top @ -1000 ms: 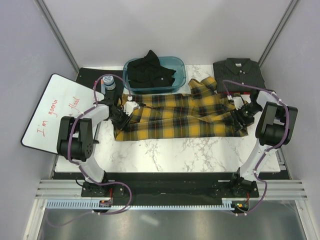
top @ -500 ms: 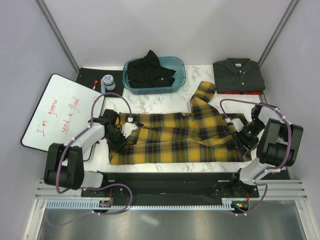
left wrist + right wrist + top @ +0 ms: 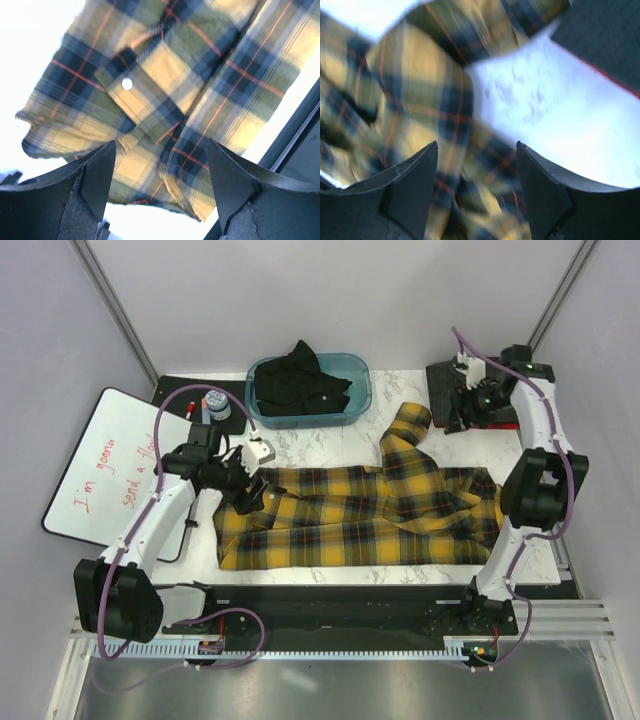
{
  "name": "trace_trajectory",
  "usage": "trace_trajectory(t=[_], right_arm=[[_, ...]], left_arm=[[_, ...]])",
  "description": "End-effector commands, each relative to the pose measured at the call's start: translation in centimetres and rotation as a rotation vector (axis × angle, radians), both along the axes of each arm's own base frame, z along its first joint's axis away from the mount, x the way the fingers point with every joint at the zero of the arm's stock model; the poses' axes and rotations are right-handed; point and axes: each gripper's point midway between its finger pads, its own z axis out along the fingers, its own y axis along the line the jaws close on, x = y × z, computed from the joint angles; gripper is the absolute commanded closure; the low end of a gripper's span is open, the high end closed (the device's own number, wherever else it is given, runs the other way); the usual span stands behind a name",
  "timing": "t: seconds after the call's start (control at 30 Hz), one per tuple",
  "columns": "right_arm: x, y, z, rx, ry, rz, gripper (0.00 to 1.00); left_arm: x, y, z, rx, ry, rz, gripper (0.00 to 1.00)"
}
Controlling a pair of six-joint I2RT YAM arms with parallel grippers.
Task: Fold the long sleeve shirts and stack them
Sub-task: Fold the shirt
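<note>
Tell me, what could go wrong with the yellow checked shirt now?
1. The plaid shirt lies close to the front edge of the table, so a tug might slide it off.
2. Its sleeve pokes out crumpled toward the blue bin; the fold may turn lumpy.
3. The right gripper hovers by the folded charcoal shirt and could nudge it.

Count, top view: three long sleeve shirts, namely one yellow-and-black plaid shirt (image 3: pixel 370 515), one black shirt (image 3: pixel 300 380) and one charcoal shirt (image 3: pixel 440 380). One teal bin (image 3: pixel 358 400). One whiteboard (image 3: pixel 100 460). One blue-capped jar (image 3: pixel 216 403).
</note>
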Motion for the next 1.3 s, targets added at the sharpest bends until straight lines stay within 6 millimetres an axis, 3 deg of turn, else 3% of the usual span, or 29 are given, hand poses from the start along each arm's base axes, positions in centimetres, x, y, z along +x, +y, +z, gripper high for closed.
trace_trajectory(t=[0.0,0.07,0.23,0.33,0.47,0.7,0.8,0.83,0.93,1.03,1.07,1.13,1.17,1.23,1.27], right_arm=[[7.8,4.2,0.3,0.038,-0.143,-0.149,0.29],[9.1,5.9,-0.4,0.019,-0.163,-0.132,0.31],[12.7,6.1,-4.9,-0.087,-0.166,-0.205,0.36],[13.1,5.9,-7.3,-0.093,-0.116,-0.254,0.41],[12.9,5.6,-9.5,-0.103,-0.089,-0.3,0.39],[12.6,7.6,-13.9,-0.116,-0.017,-0.281,0.37],[12.6,8.1,-15.1,-0.126,0.002,-0.267,0.55],[12.7,8.1,-15.1,-0.126,0.0,-0.266,0.74],[13.3,8.1,-13.1,-0.124,-0.033,-0.242,1.0],[13.7,8.9,-7.7,-0.093,-0.144,-0.17,1.0],[13.6,9.1,-4.3,-0.077,-0.208,-0.155,1.0],[13.5,9.5,-0.8,-0.056,-0.293,-0.111,1.0],[12.9,9.7,2.3,-0.05,-0.353,-0.093,1.0],[12.4,10.2,5.2,-0.052,-0.43,-0.052,1.0],[11.4,10.9,7.5,-0.037,-0.475,-0.015,1.0]], left_arm=[[1.4,-2.0,2.8,-0.13,-0.047,0.014,0.19],[1.4,-2.1,2.9,-0.135,-0.043,0.02,0.19],[1.1,-2.0,2.5,-0.13,-0.038,0.024,0.19],[0.8,-1.8,2.5,-0.125,-0.044,0.024,0.19],[0.6,-1.7,2.3,-0.122,-0.047,0.024,0.19],[0.6,-1.7,1.5,-0.121,-0.022,0.036,0.18],[0.9,-1.6,1.6,-0.115,-0.022,0.052,0.18],[0.9,-1.6,1.7,-0.116,-0.019,0.061,0.18],[1.2,-1.5,2.1,-0.114,-0.026,0.078,0.18],[1.6,-1.5,3.1,-0.122,-0.053,0.082,0.17],[1.8,-1.6,3.5,-0.127,-0.06,0.084,0.17],[2.4,-1.9,5.2,-0.149,-0.09,0.09,0.16],[2.9,-2.2,6.6,-0.169,-0.118,0.083,0.16],[3.3,-2.7,8.4,-0.199,-0.151,0.072,0.14],[4.1,-3.1,10.3,-0.226,-0.2,0.065,0.13]])
